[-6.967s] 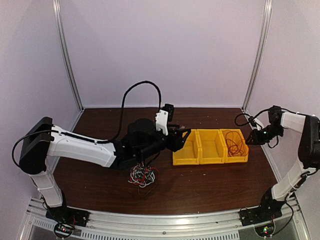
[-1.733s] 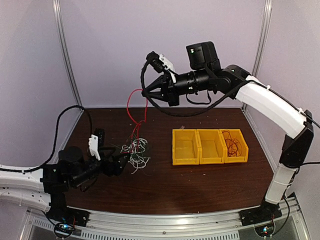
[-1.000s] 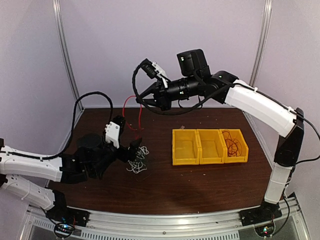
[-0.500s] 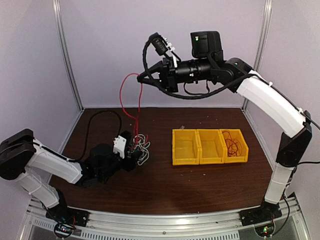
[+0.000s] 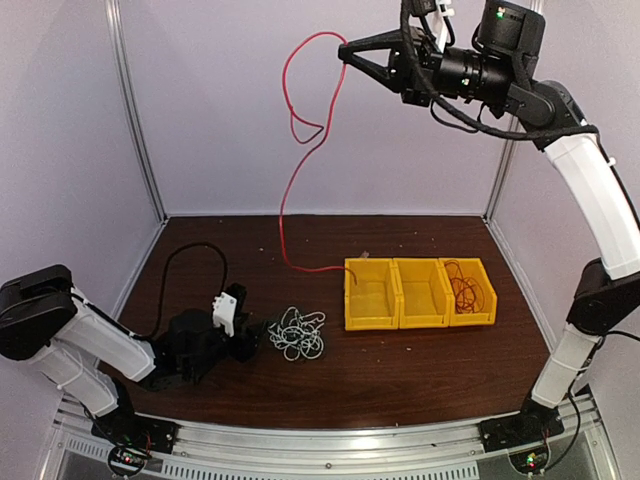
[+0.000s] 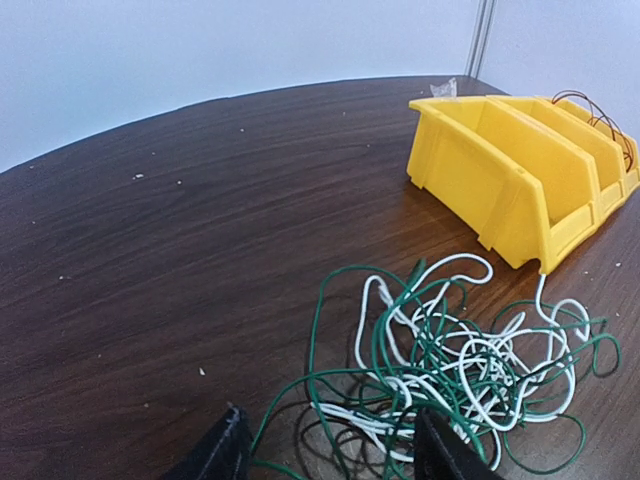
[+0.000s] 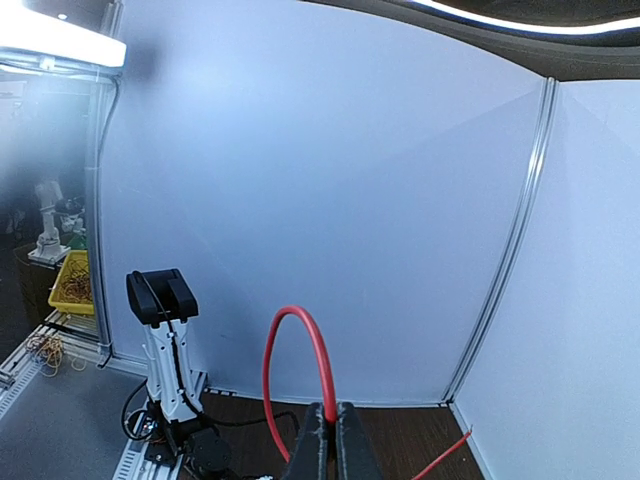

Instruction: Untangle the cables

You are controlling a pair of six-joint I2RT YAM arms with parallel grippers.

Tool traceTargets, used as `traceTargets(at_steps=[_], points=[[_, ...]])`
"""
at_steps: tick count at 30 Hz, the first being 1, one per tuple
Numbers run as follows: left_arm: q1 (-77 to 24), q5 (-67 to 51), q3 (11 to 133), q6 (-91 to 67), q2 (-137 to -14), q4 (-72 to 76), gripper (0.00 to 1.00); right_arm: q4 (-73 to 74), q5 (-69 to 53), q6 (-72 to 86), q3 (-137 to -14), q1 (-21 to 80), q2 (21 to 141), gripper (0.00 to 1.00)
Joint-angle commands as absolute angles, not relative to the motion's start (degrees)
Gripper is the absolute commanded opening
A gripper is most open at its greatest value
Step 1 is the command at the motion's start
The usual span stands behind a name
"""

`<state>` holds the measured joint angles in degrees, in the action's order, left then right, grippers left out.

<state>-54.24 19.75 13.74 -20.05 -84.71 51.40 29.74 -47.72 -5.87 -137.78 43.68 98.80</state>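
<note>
High in the enclosure's upper right, right gripper [image 5: 347, 48] clenched on the red cable [image 5: 296, 130], fingers pressed flat together with the strand pinched between them. Below that grip, a long slack run: an arc to the left, a small loop partway down, then a drop that ends in the air above the table [image 5: 400, 375]. Free end hanging in the air, its tip seen over the inside of the leftmost of three yellow bins [image 5: 421, 296]. Down at the front left, left gripper [image 6: 330, 450] low over the table, released, fingertips standing apart and pointed at the tangle of white and green wires [image 5: 297, 334]. A few green loops lying in the gap between those fingertips, nothing pinched. Tangle itself resting on the table between the left gripper and the bins, near the leftmost bin, with one white strand running up to that bin's near corner. In the rightmost bin, a coil of dark reddish wire [image 5: 465, 283]. Middle and leftmost bins showing only bare yellow floor.
</note>
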Motion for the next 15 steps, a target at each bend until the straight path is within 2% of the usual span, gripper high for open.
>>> traceTargets(at_steps=[1, 7, 12, 15], points=[[-53.8, 21.5, 13.6, -21.0, -84.2, 54.3, 0.56, 27.5, -52.7, -3.9, -140.8, 42.7, 99.0, 0.00], [-53.8, 21.8, 12.9, -21.7, -83.2, 55.2, 0.56, 28.0, -52.6, -4.3, -139.9, 40.9, 98.9, 0.00], [-53.8, 22.2, 14.1, -21.1, -74.4, 47.8, 0.67, 27.5, -51.4, -5.4, -133.7, 40.5, 97.5, 0.00], [-54.0, 22.1, 16.2, -18.8, -67.9, 41.7, 0.70, 26.6, -51.2, -5.6, -129.6, 40.1, 96.7, 0.00]])
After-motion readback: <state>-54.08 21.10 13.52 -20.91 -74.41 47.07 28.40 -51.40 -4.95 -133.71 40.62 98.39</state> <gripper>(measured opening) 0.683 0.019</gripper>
